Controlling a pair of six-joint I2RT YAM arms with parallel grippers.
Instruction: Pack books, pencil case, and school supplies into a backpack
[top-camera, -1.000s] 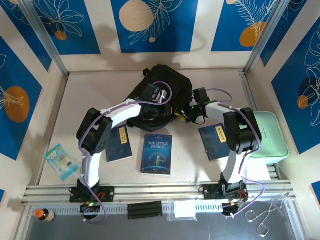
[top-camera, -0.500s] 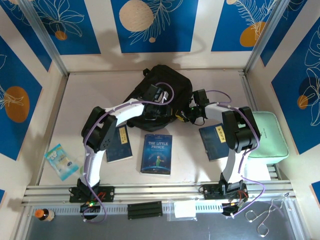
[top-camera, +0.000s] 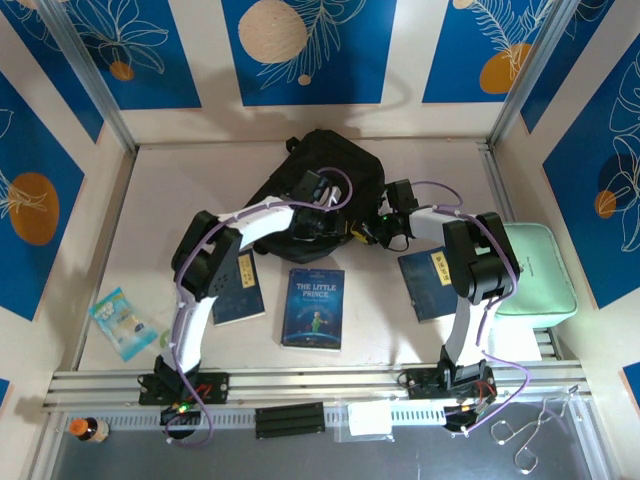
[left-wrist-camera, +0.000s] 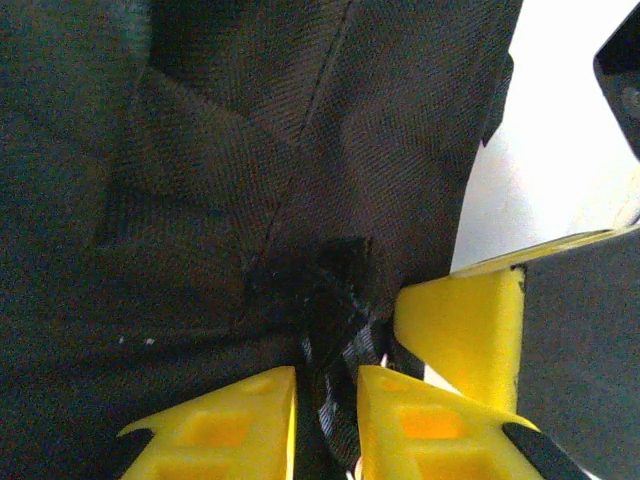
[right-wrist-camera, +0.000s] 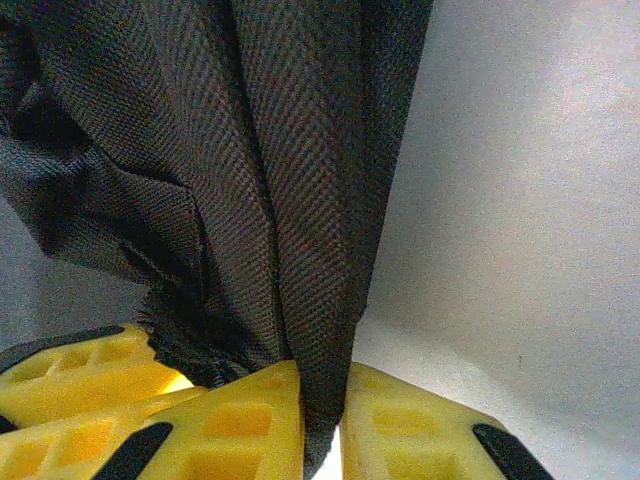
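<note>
Black twill backpack (top-camera: 340, 160), navy books (top-camera: 313, 307), mint green box (top-camera: 540, 265), blue walls (top-camera: 300, 50)

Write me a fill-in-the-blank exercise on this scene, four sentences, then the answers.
1. The right end effector is shut on fabric of the black ____.
2. The Little Prince book lies ____ the two plainer books.
3. In all, ____ books lie flat on the table.
4. The mint green case sits at the table's ____ edge.

Answers: backpack; between; three; right
</note>
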